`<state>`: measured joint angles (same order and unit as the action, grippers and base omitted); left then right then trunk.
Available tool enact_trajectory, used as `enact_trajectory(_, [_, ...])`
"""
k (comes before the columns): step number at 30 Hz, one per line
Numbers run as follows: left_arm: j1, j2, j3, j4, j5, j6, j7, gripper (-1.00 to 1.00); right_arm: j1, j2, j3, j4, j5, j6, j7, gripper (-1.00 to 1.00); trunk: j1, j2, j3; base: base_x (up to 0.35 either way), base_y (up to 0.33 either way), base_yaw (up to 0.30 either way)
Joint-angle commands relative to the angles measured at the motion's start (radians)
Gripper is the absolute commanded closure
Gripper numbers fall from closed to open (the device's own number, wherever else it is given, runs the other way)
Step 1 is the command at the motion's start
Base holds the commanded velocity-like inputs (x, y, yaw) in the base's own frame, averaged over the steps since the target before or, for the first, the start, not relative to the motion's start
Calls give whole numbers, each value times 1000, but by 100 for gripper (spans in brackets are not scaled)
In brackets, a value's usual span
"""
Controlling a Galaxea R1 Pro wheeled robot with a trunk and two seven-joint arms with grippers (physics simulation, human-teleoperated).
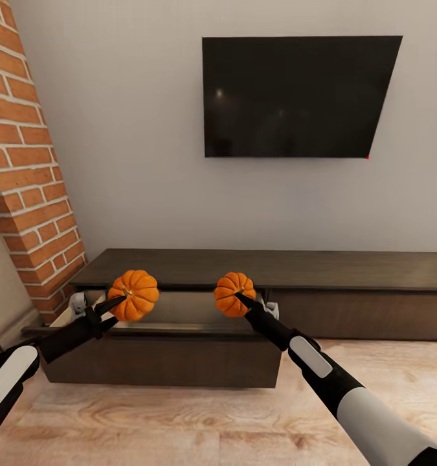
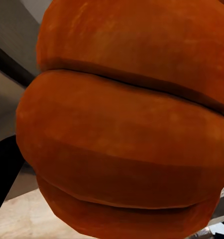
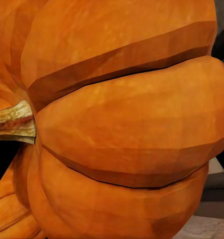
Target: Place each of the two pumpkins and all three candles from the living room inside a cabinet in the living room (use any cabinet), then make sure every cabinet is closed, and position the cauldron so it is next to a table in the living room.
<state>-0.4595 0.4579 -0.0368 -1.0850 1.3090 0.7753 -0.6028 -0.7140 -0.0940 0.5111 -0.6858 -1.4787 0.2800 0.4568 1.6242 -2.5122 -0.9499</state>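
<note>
Two orange ribbed pumpkins hang above the pulled-out drawer (image 1: 179, 321) of the long dark-brown cabinet (image 1: 347, 268). My left gripper (image 1: 122, 298) is shut on the left pumpkin (image 1: 138, 292), whose orange ribs (image 2: 127, 129) press close against the left wrist camera. My right gripper (image 1: 239, 296) is shut on the right pumpkin (image 1: 231, 291); the right wrist view has its ribs and short brown stem (image 3: 12, 122) very near. The candles, the cauldron and the table are out of view.
A brick column (image 1: 24, 162) rises left of the cabinet. A black TV (image 1: 296, 97) hangs on the white wall above it. Wood floor (image 1: 199, 421) spreads in front of the drawer.
</note>
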Motion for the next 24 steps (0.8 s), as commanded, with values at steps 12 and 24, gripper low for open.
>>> enact_trajectory(12, [-1, 1, 3, -2, 5, 6, -3, 100, -1, -1, 4, 2, -9, 2, 5, 100, -2, 0, 17, 0, 6, -199])
enact_trajectory(24, [-1, 1, 5, -1, 4, 6, -5, 100, -1, -1, 4, 2, -9, 1, 6, 100, -2, 0, 20, 27, 132, -96])
